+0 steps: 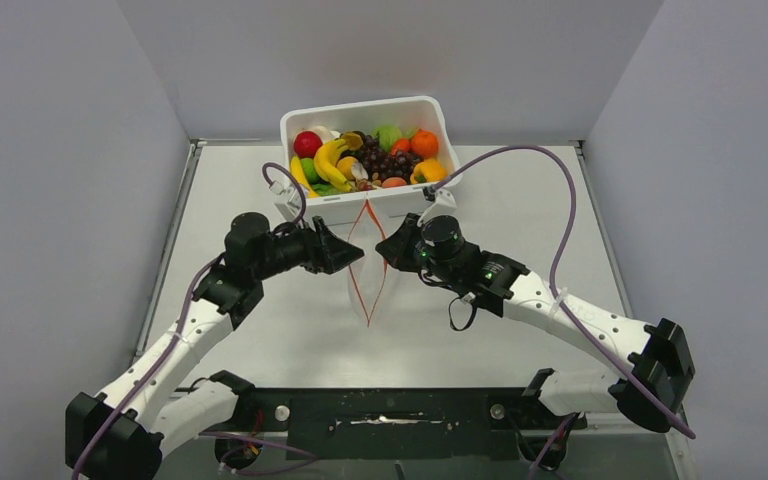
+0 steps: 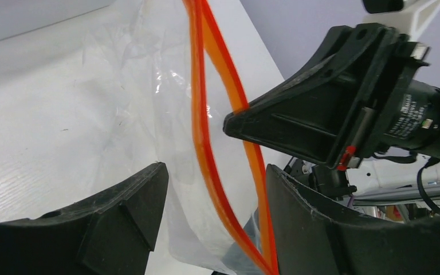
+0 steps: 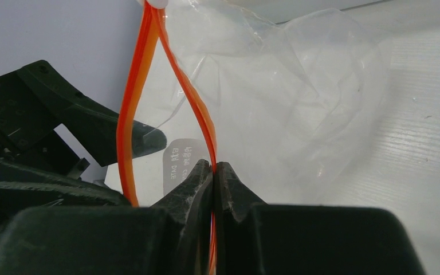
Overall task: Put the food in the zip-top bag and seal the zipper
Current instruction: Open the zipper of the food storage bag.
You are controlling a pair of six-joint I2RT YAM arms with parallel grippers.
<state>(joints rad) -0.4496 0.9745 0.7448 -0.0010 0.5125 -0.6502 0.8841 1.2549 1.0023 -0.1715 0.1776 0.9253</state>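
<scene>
- The left arm [image 1: 192,328] reaches in from the near left corner of the desk [image 1: 530,230], elbow bent.
- The left pincer [image 1: 354,257] is released, its jaws standing wide apart. In its wrist view one strand of the zipper [image 2: 201,132] and a fold of clear plastic run through the gap. Whether either finger touches them cannot be told.
- The zip-top bag [image 1: 363,292] sits at mid-desk between the two pincers, just in front of the white tub [image 1: 360,109]. Its mouth faces the overhead camera. The two orange-red strands are parted into a narrow diamond and joined at the near and far ends.
- The food [image 1: 370,158] lies heaped in the tub behind the bag, with the yellow banana bunch [image 1: 327,160] at left, the dark grapes [image 1: 386,161] in the middle and an orange piece [image 1: 424,143] at right.
- The right pincer [image 1: 386,249] is clenched on the right-hand strand of the zipper, fingertips pressed together over the strip.
- The right arm [image 1: 570,310] stretches back to the near right corner.
</scene>
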